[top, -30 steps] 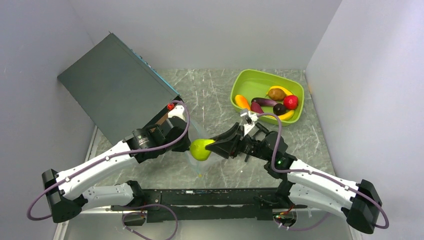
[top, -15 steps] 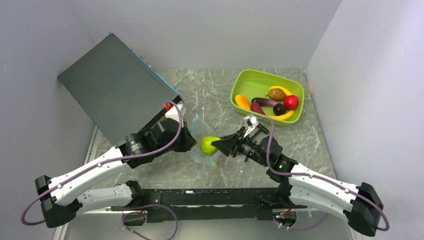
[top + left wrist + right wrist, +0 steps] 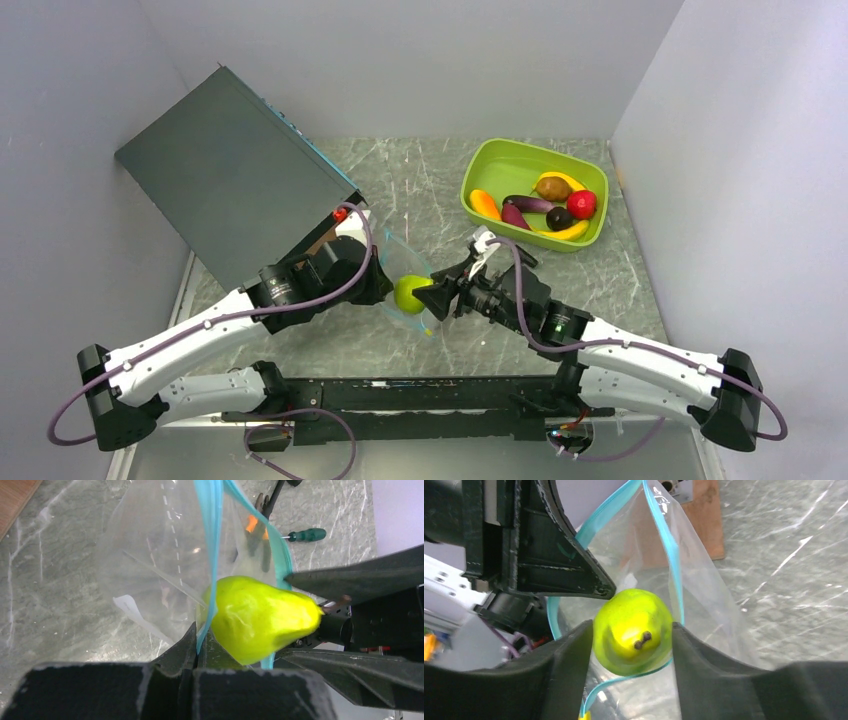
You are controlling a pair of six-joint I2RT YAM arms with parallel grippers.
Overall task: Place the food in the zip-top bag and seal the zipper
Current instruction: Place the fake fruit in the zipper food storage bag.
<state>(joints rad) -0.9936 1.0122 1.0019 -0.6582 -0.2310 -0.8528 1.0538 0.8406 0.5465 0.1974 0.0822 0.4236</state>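
Note:
The clear zip-top bag [image 3: 398,258] hangs open above the table. My left gripper [image 3: 200,647] is shut on one side of its blue-green zipper [image 3: 210,530] strip. A green pear-shaped toy fruit [image 3: 409,293] sits in the bag's mouth, stem end toward my right gripper [image 3: 633,626], whose fingers [image 3: 574,650] have opened clear of it on both sides. In the right wrist view the fruit [image 3: 634,630] is ringed by the zipper [image 3: 672,560]. The other food lies in the lime-green tray [image 3: 478,165]: an orange piece [image 3: 484,204], purple [image 3: 521,205], brown potato [image 3: 552,187], dark plum [image 3: 559,218], red [image 3: 581,204], bananas [image 3: 573,231].
A large dark grey box [image 3: 230,170] leans at the back left, close to my left arm. Through the bag, the left wrist view shows black-and-orange pliers [image 3: 254,527] and a green-handled screwdriver [image 3: 306,534] on the marble table. White walls close in the back and both sides.
The left arm has held the bag so its mouth faces the right gripper. The right gripper has pushed the green fruit down into that mouth.

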